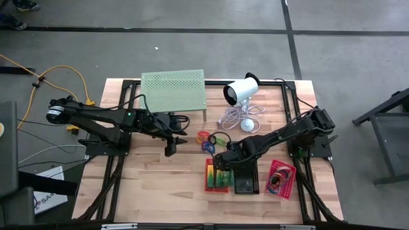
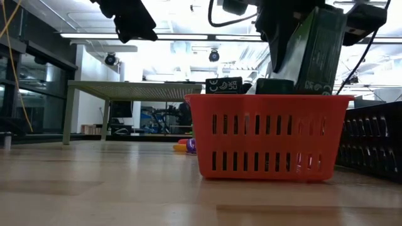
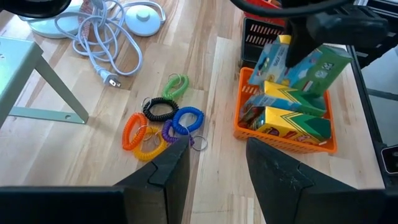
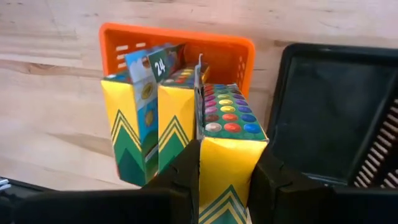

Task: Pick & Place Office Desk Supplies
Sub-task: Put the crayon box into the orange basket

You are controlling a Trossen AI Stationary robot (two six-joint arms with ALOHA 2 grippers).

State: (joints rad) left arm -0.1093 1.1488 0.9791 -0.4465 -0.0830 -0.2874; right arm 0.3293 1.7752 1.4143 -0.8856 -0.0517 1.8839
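Even, bright light from above falls on the table (image 1: 160,185) in the high view, leaving soft, short shadows. The low view is backlit: ceiling strip lights (image 2: 188,37) glare white across the upper frame, arms show as silhouettes, and the near tabletop is blurred.

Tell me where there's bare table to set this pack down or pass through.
Bare wood lies in front of the red basket and across the near-left table. The black basket is empty. It is crowded behind the baskets: coil loops, the cable.
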